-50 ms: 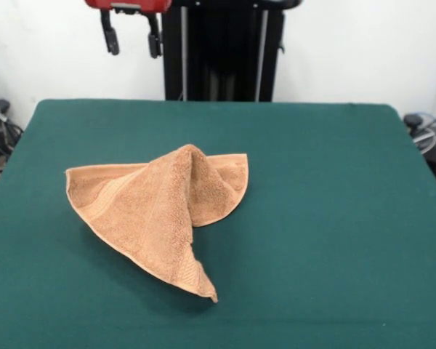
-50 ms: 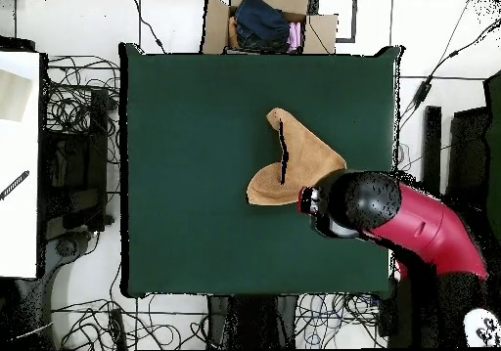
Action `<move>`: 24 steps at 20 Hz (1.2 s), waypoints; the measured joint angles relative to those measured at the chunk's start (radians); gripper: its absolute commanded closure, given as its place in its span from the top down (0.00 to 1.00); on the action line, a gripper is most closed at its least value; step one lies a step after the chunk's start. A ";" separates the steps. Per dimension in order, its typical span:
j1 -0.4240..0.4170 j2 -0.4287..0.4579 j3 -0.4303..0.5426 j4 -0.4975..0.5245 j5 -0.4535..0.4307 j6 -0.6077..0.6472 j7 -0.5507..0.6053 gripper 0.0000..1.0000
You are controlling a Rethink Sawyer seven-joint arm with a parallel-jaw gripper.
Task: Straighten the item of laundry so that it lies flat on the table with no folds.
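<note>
Front view: towel (image 1: 160,214) sits left of centre on the table (image 1: 327,218), bunched into a tent shape. A ridge rises to a rounded peak near the middle, one pointed corner reaches toward the near edge, and a curved flap lies flat on the right side. Terry pile, orange-tan, with a woven border band along the left and lower hems. Table cover is dark green, matte, felt-like. Gripper (image 1: 133,40) hangs at the top edge, above the table's far side and well apart from the towel; two dark fingers (image 1: 110,38) stand apart with nothing between them.

Overhead view: the peak does not read; the towel (image 2: 305,156) looks like a flat heart or wedge, right of centre. This view adds the red and black arm (image 2: 421,228), whose rounded black head overlaps the towel's lower right corner. A cardboard box (image 2: 217,24) of clothes stands past the table's top edge, and cables (image 2: 78,93) sprawl over the floor.
</note>
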 measured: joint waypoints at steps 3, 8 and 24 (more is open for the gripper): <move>-0.013 0.000 0.003 0.000 0.000 0.000 0.000 1.00; -0.029 0.000 0.005 0.000 0.000 0.000 0.000 1.00; -0.045 -0.010 0.006 0.029 0.000 -0.043 0.000 1.00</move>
